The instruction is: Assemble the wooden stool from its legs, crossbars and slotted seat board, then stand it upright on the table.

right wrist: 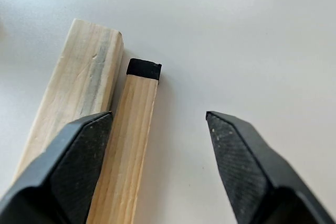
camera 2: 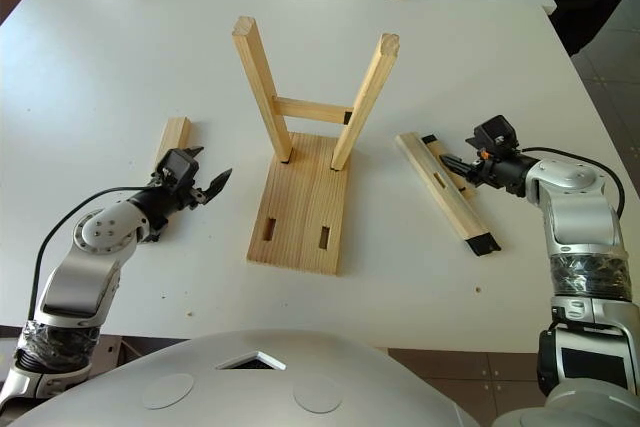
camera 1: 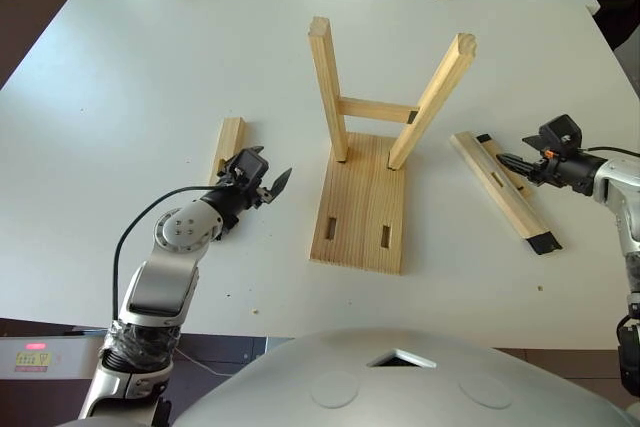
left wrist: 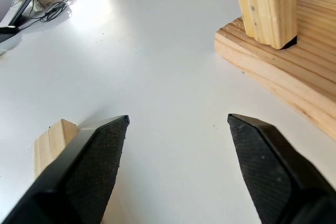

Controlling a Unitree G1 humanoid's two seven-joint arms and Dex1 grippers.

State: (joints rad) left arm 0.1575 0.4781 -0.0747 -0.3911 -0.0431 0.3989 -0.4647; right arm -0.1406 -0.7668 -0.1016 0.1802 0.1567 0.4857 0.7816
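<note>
Assembly judged roughly half done, with seat board (camera 1: 360,217) flat at table centre, two legs and a crossbar (camera 1: 375,109) standing in its far slots, near slots empty. Calls next for closing right gripper (right wrist: 157,119), wide open and empty, hovering over black-tipped bar (right wrist: 131,145) beside loose leg (right wrist: 79,93). Both lie diagonally, far ends toward the board. Left gripper (camera 1: 273,187) equally open and empty, just beside second loose leg (camera 1: 228,147), long axis near-to-far.
</note>
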